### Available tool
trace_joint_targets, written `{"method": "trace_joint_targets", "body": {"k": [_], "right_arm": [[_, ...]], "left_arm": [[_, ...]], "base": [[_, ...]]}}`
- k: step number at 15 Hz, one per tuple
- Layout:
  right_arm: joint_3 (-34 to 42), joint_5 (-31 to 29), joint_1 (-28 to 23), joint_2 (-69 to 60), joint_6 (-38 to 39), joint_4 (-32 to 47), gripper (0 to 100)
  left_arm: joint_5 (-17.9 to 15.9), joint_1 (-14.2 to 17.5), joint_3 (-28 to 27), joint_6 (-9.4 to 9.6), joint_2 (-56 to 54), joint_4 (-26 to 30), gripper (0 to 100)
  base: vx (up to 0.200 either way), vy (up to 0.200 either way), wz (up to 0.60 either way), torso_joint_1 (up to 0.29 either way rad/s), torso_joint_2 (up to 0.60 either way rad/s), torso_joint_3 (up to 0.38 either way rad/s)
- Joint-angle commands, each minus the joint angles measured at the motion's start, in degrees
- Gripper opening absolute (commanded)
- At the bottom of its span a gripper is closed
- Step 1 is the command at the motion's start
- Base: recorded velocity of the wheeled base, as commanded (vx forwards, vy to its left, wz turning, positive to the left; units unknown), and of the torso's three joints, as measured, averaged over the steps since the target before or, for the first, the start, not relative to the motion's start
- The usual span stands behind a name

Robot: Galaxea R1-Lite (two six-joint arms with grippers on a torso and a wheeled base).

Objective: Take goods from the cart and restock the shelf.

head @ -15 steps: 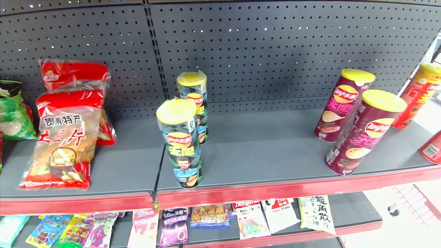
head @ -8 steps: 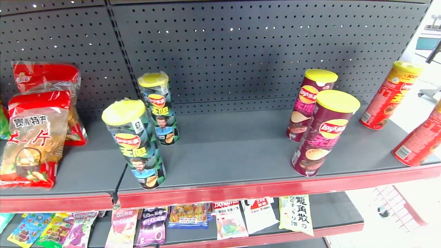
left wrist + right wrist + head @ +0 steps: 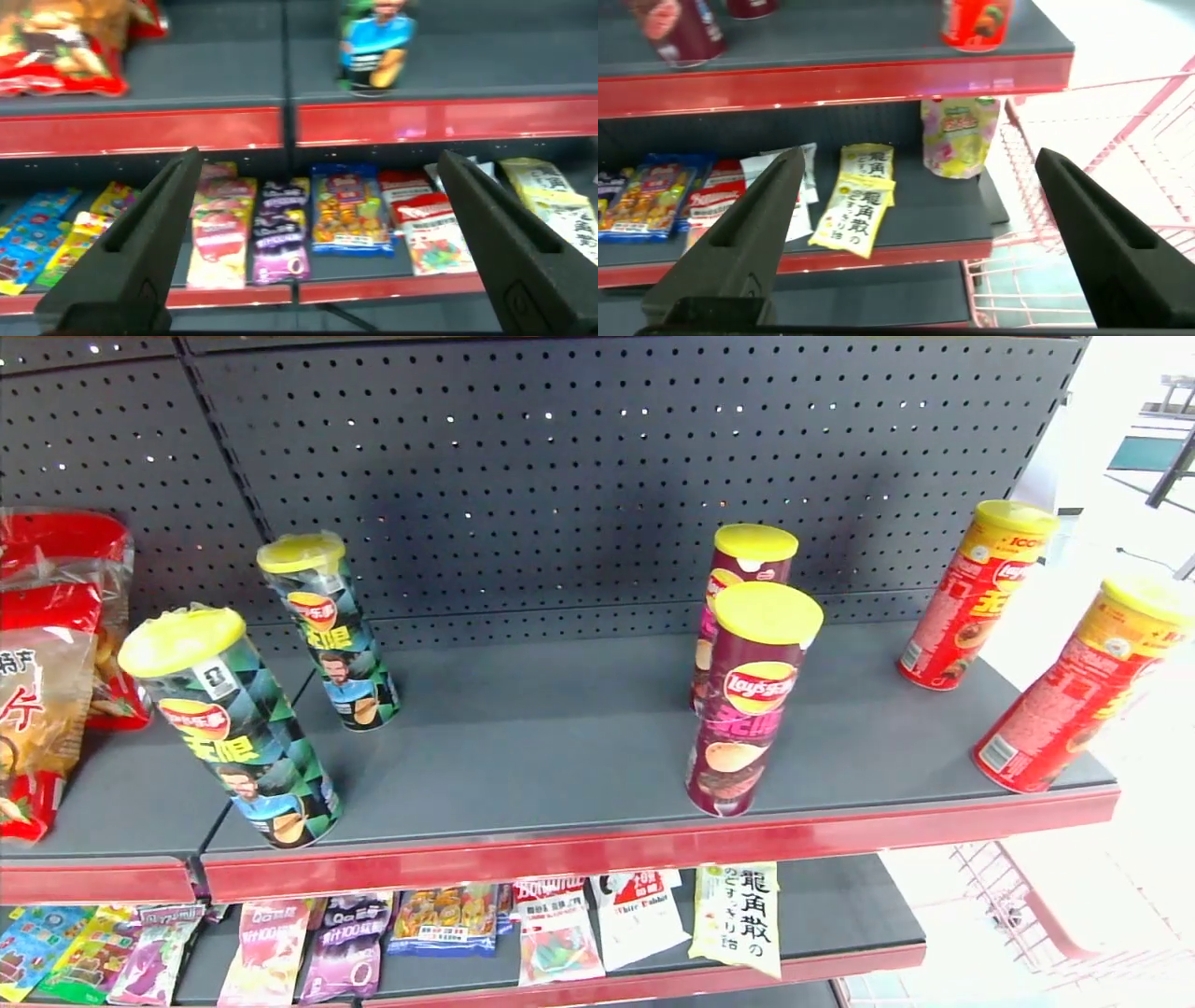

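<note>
Finding 1: Your left gripper [image 3: 318,157] hangs low in front of the lower tier with its fingers spread wide and nothing between them. Your right gripper [image 3: 920,154] is likewise parted and empty.

Finding 2: Just beyond both grippers, flat sachets [image 3: 350,210] lie in a row on the lower tier.

Finding 3: The cart [image 3: 1120,159], a pink wire basket, stands off the shelf's right end and low down, on your right-hand side. The right gripper is therefore the nearer one, and the coming pick likely falls to that arm, reaching rightward and down. I cannot make out what goods lie in the cart, so their long axis is not established (confirm it before you commit to a wrist angle).

Finding 4: Farther off, on the upper board of the shelf [image 3: 653,845], green cans [image 3: 233,728] stand at the left, purple cans [image 3: 747,700] right of centre and red cans [image 3: 1074,691] at the right end, all upright. A wide bare stretch lies between the green and purple pairs, which I judge the likeliest restocking spot.
</note>
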State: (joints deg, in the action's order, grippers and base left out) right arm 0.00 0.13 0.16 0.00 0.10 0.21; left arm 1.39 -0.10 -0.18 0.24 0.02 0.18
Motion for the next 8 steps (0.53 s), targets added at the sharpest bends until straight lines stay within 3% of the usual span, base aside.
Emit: {"method": "trace_joint_targets", "body": {"k": [1, 4, 8], "right_arm": [[0.0, 0.04, 0.02, 0.09, -0.01, -0.03, 100], [0.0, 0.04, 0.02, 0.09, -0.01, -0.03, 100], [0.0, 0.04, 0.02, 0.09, -0.01, -0.03, 100]], "left_arm": [[0.02, 0.01, 0.01, -0.07, -0.02, -0.01, 100], [0.02, 0.01, 0.01, 0.02, -0.02, -0.01, 100], [0.02, 0.01, 0.01, -0.07, -0.02, -0.01, 100]], "base": [[0.0, -0.2, 0.0, 0.002, 0.0, -0.007], [0.0, -0.2, 0.0, 0.002, 0.0, 0.002], [0.0, 0.0, 0.0, 0.0, 0.0, 0.0]]}}
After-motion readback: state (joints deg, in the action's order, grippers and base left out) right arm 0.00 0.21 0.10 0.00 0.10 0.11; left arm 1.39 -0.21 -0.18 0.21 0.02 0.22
